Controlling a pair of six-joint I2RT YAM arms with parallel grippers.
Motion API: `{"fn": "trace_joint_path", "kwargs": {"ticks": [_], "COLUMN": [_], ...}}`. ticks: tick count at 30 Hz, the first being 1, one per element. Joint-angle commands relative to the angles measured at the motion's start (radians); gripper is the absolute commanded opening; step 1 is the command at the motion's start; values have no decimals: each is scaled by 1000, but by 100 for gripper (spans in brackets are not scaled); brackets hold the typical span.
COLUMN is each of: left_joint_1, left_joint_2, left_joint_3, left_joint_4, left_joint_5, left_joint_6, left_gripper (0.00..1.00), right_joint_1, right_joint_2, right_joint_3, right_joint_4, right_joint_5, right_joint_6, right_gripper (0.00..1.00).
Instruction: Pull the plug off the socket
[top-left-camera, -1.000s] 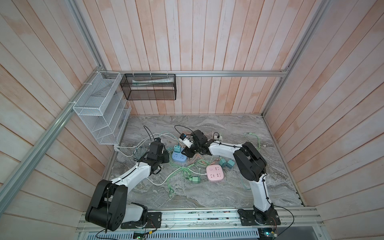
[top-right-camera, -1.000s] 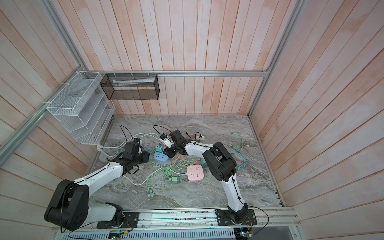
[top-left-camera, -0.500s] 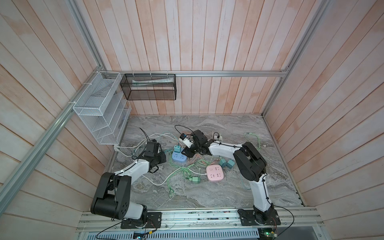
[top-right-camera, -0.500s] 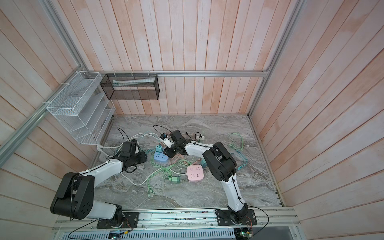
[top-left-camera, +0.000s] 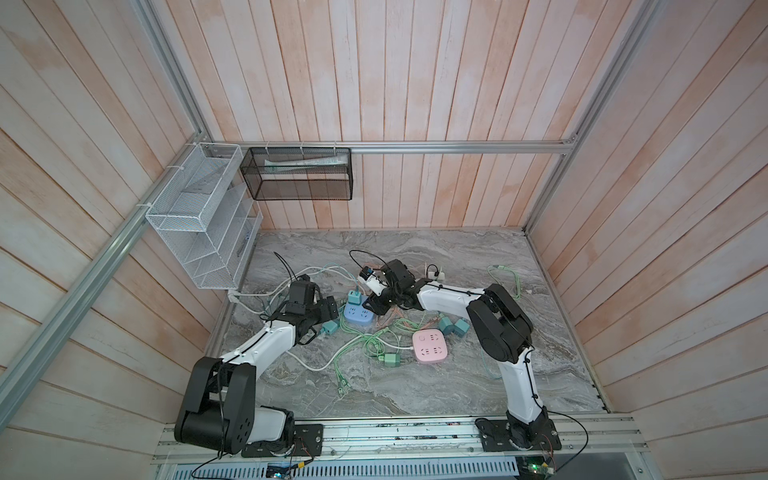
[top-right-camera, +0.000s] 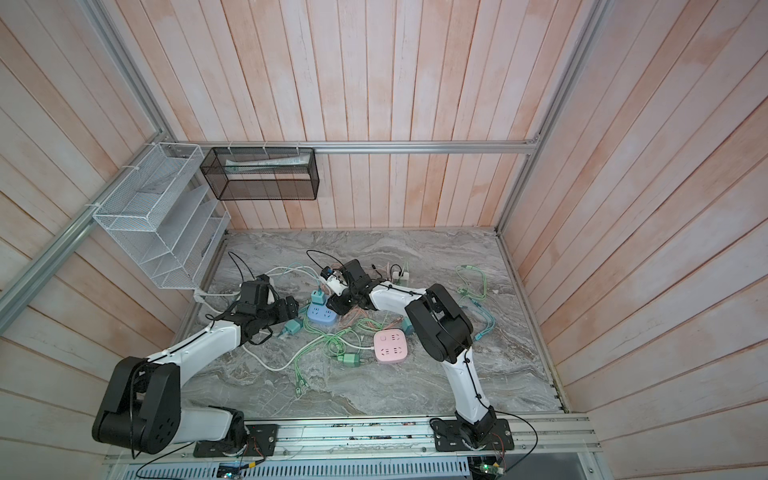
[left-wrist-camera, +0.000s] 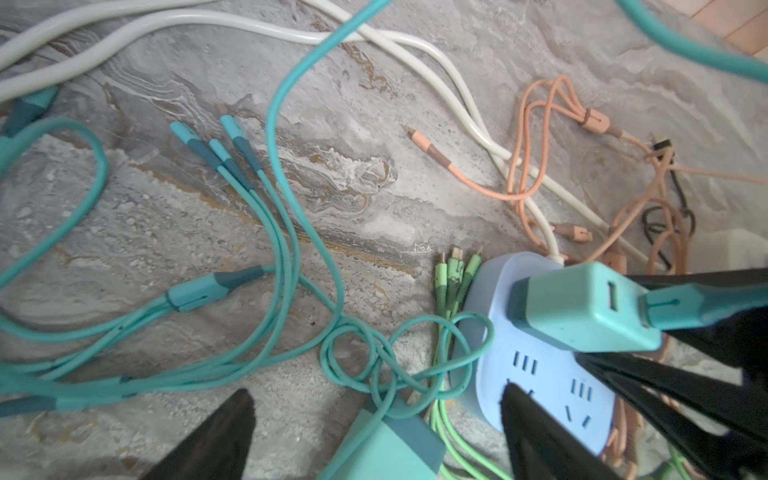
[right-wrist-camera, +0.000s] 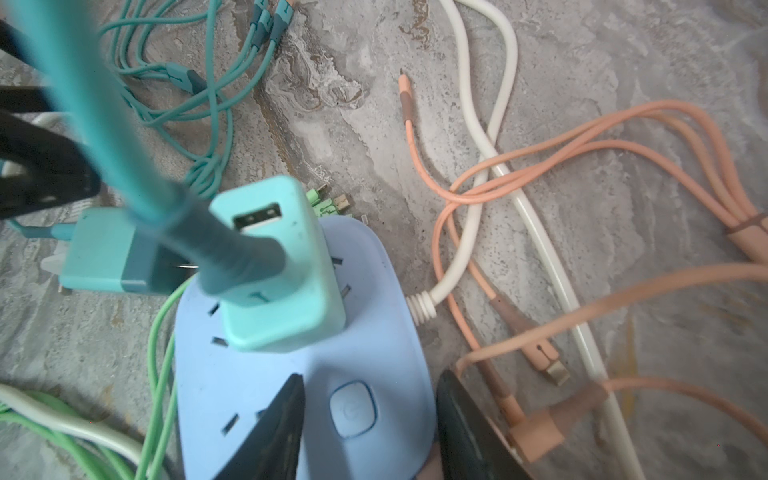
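Teal plug (right-wrist-camera: 282, 266) stands upright in blue socket (right-wrist-camera: 374, 332).

Left gripper (left-wrist-camera: 374, 395): jaws shut second ago, now spread wide. Wrist is drawn slightly toward 9 o'clock in both top views against second ago. Teal plug (left-wrist-camera: 390, 451) is now left lying loose on marble (left-wrist-camera: 332, 187) between parted fingers (left-wrist-camera: 224, 436), gripped by nothing. Whether plug was held earlier cannot be told: earlier frames too small.
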Motion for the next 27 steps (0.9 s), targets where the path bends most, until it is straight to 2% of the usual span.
{"fn": "trace_joint_path", "kwargs": {"ticks": [1,5,9,12,16,27], "left_joint_1": [0,-18,-91,-131,-169,-223], "left_joint_2": [-42,-85,-100,-58,18,137], "left_joint_3": [-9,6,12,27,61,140], "left_joint_4": [-33,-64,-39,-9,20,72], "left_joint_5": [-76,-122,-143,-101,-50,-62], "left_joint_6": [-6,0,48,77,107,141], "left_gripper": [100,100,100,99,93,89], "right_joint_1": [-14,-14,-14,-14,-15,-17], "right_joint_2": [70,71,73,72,67,65], "right_joint_3": [-20,-20,-20,-19,-22,-27], "right_joint_4": [-134,-132,-131,-131,-132,-131], "right_joint_5": [55,55,50,49,50,40], "right_joint_6": [-10,-9,-6,-6,-7,0], "right_gripper": [49,49,49,49,50,50]}}
